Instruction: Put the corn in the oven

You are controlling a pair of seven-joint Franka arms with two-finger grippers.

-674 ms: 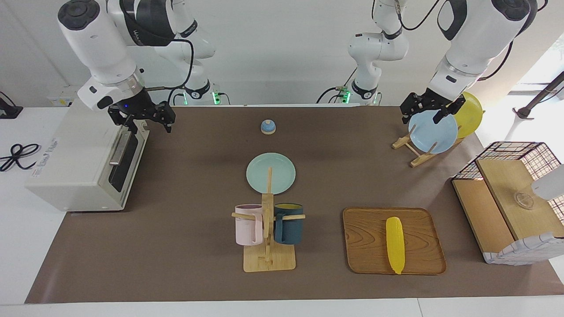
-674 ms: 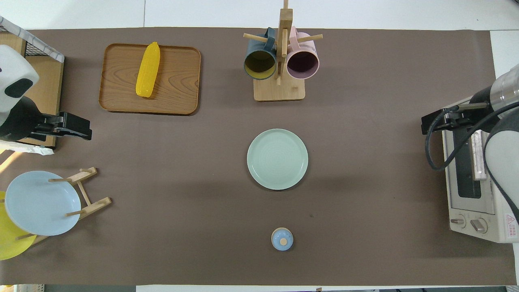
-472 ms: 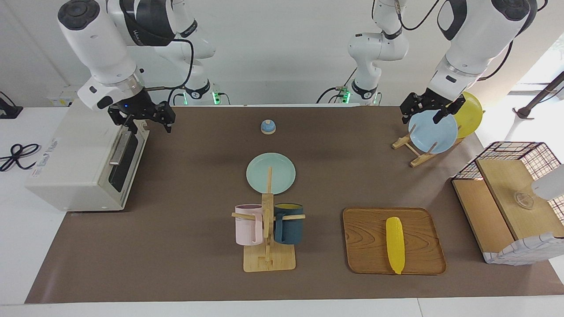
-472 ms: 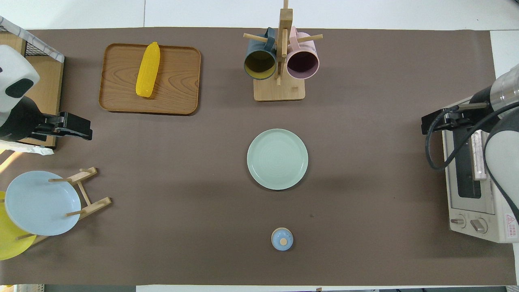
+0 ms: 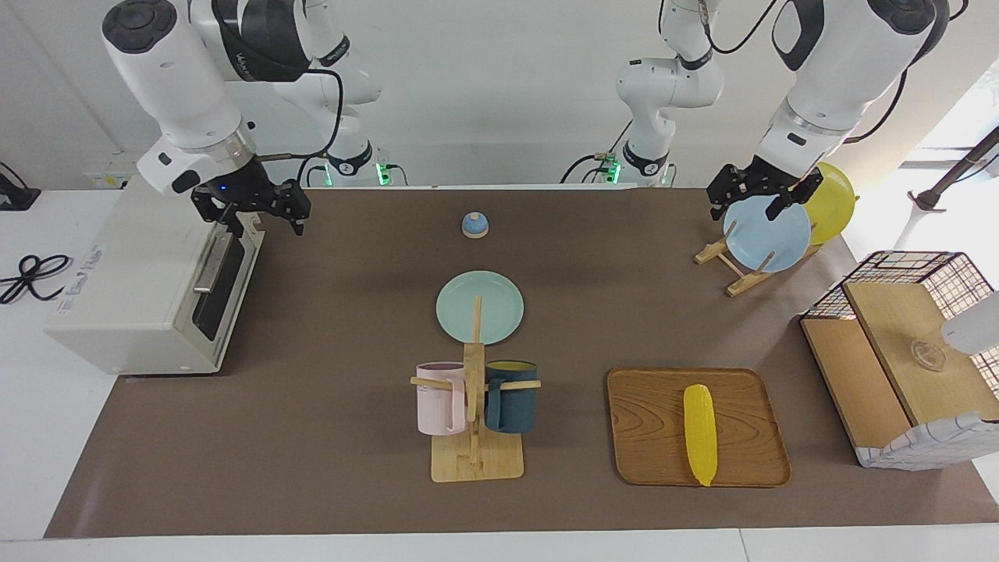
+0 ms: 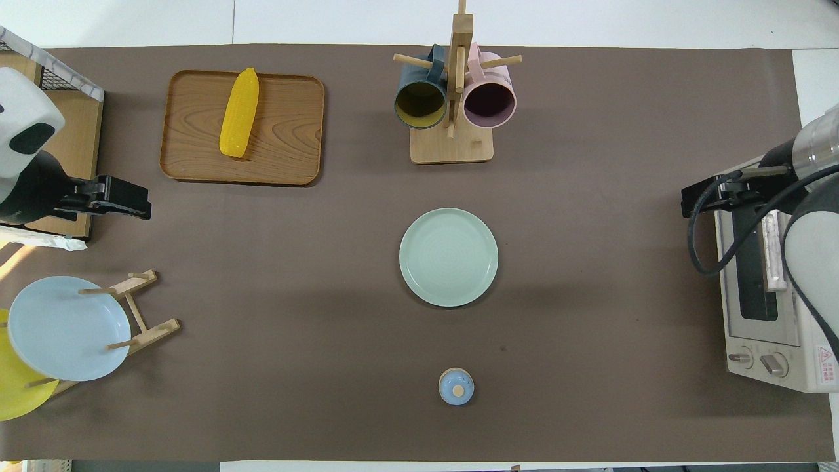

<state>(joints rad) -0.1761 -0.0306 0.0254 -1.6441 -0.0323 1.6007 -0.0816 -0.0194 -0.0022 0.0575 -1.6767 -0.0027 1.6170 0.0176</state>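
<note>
A brown mat (image 5: 328, 437) covers the tabletop where two white robot arms work. The right gripper (image 5: 251, 215) hangs with its fingers spread open and empty, just above the top edge of the oven's door, by its metal bar handle; whether it touches the oven cannot be told. The left gripper (image 5: 763, 201) is also open and empty, raised over the mat between the plate rack (image 5: 737, 269) and the tray at the left arm's end of the tabletop. The corn (image 5: 700, 433), one bright yellow cob, lies on a wooden tray (image 5: 648, 425) at the tabletop's edge farthest from the robots, toward the left arm's end. The oven (image 5: 133, 293), off-white with a dark glass door that is shut, sits at the right arm's end. There are three plates: a pale green plate (image 5: 480, 306) flat at the tabletop's centre, and a blue plate (image 5: 766, 234) and a yellow plate (image 5: 831, 203) standing in the rack. Two mugs, one pink mug (image 5: 439, 398) and one dark blue mug (image 5: 511, 396), hang from a wooden mug tree (image 5: 474, 437) beside the tray. One small blue knobbed lid (image 5: 474, 225) sits near the robots' edge. A wood-and-wire box (image 5: 897, 351) stands at the left arm's end.
</note>
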